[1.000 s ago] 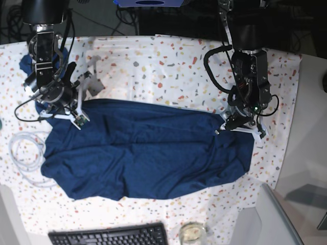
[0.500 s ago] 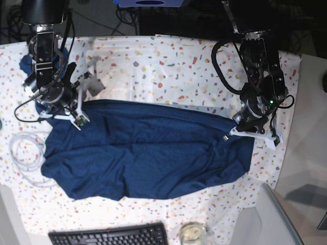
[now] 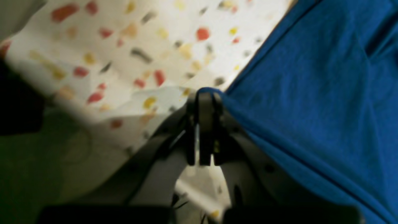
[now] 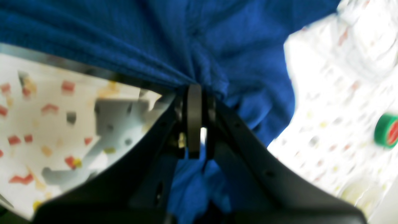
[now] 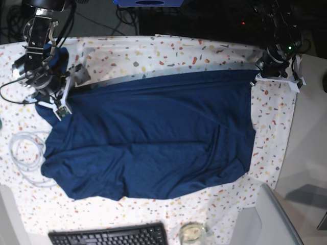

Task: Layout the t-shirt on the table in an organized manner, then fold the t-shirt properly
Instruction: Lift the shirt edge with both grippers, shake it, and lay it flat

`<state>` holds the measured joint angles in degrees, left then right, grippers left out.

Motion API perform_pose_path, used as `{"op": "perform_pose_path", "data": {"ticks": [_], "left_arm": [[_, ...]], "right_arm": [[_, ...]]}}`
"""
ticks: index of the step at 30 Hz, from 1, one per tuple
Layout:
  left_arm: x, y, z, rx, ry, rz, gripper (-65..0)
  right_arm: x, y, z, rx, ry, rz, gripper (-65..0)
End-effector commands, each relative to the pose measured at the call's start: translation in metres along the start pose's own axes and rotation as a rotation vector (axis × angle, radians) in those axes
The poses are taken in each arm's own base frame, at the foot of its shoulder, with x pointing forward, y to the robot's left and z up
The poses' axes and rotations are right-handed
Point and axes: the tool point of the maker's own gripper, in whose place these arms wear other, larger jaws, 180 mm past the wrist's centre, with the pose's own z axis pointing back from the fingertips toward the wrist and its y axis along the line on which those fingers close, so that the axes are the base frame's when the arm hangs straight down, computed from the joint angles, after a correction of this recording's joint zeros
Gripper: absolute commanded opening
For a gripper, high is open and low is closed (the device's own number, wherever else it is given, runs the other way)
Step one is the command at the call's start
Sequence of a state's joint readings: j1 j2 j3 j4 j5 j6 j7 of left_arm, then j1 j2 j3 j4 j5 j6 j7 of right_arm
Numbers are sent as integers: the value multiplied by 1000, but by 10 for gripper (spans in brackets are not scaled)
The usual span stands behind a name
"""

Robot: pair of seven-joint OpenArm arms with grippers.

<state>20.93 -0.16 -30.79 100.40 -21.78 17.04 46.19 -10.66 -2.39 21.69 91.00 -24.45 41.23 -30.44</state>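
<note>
The dark navy t-shirt lies spread across the speckled table. Its far edge is stretched in a straight line between my two grippers. At the far right of the base view, my left gripper is shut on the shirt's corner. The left wrist view shows the closed jaws pinching the blue hem. My right gripper, at the far left, is shut on bunched fabric. In the right wrist view the cloth gathers at that gripper's tips. The shirt's near hem lies rumpled.
A coiled white cable lies at the table's left beside the shirt. A black keyboard and a small glass sit at the near edge. A green tape roll lies at the table's left edge. Plain grey surface borders the right side.
My left gripper closed on the shirt's corner and pulled it up toward the far right. My right gripper moved farther back too, drawing the shirt's far edge taut and widening the cloth.
</note>
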Motion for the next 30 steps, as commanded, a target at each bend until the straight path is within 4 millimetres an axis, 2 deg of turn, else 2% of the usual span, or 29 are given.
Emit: {"op": "perform_pose_path", "data": {"ticks": [1,9,13,17,22,25,30], "left_arm": [[18,5,5,19,-68,-16,-650],[19,1,9,8,-74,-23,-650],[11,16,13,38,-62,-37,-650],[11,19,13,44,-62,-35,-650],[22,30,14,70,-88,-5,-650],[30,36,15,84,-106,3,-650],[34,48,15,109,-113,7,-650]], "right_arm": [[1,-14,4,-47,4,-2,-650],[-17,-12,9,-52,93,8,-650],[-27,-5,9,-36,121,5,-650],[-22,13,7,-4,109,0,-650],[-13,41,5,54,98,69,-650],[-18,50,4,74,145,88,-650],[-15,68,4,111,162,131,-650]]}}
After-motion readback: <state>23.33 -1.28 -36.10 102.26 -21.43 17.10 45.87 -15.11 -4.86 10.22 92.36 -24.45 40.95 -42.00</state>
